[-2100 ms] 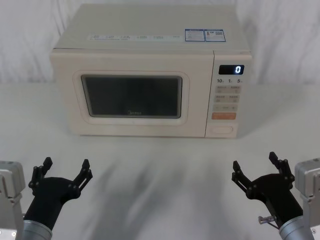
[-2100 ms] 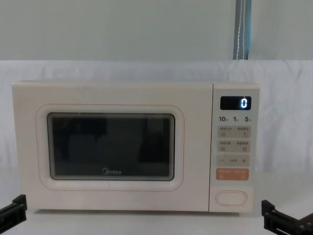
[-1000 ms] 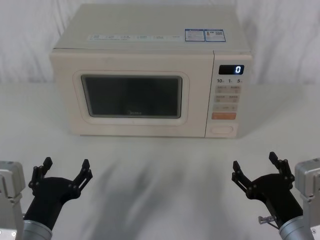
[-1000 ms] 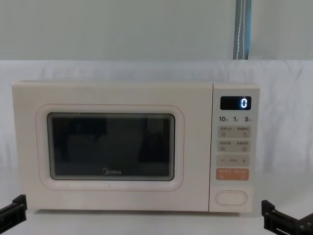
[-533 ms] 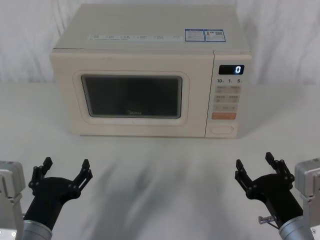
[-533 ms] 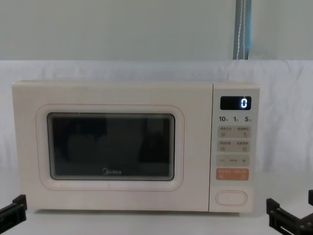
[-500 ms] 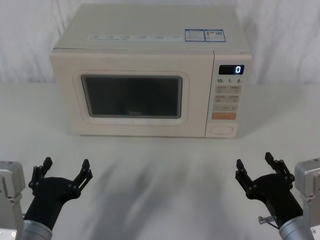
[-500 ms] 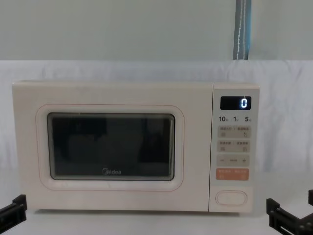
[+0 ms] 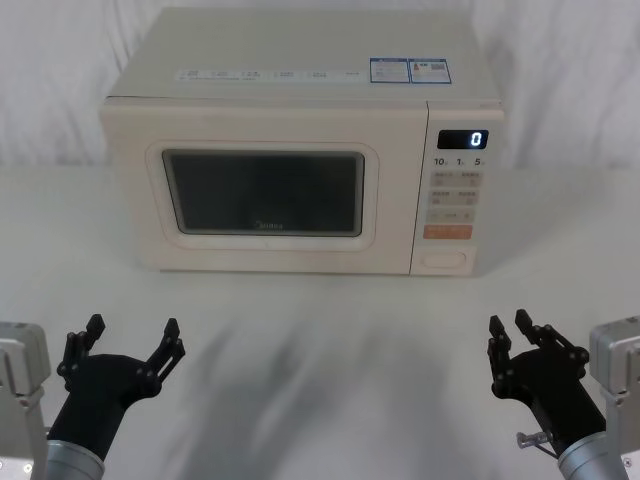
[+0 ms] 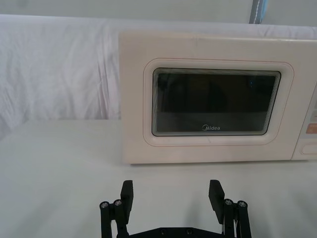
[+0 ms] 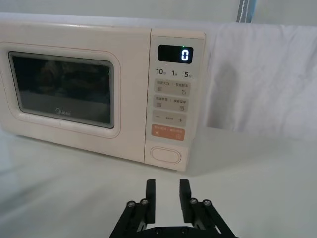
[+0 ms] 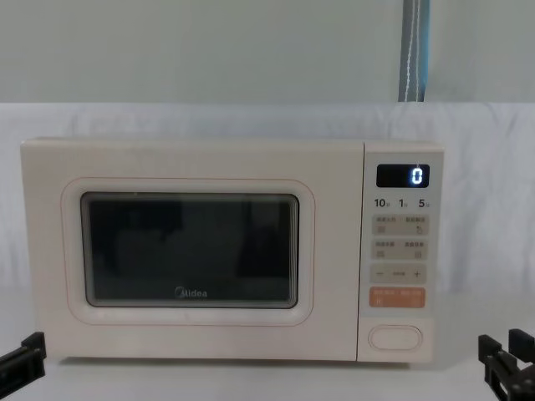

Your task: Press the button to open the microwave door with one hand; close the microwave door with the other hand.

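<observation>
Cream microwave (image 9: 300, 150), door (image 9: 262, 193) flush, left gripper (image 9: 125, 343) fingers spread, right gripper (image 9: 510, 330) fingers narrowly parted

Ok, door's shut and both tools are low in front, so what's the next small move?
Probably push the right tool forward toward the button. The door is shut, the button sits at the panel's bottom right, on that arm's side, and its fingers are nearly together, suited to pressing. The left tool waits open.
</observation>
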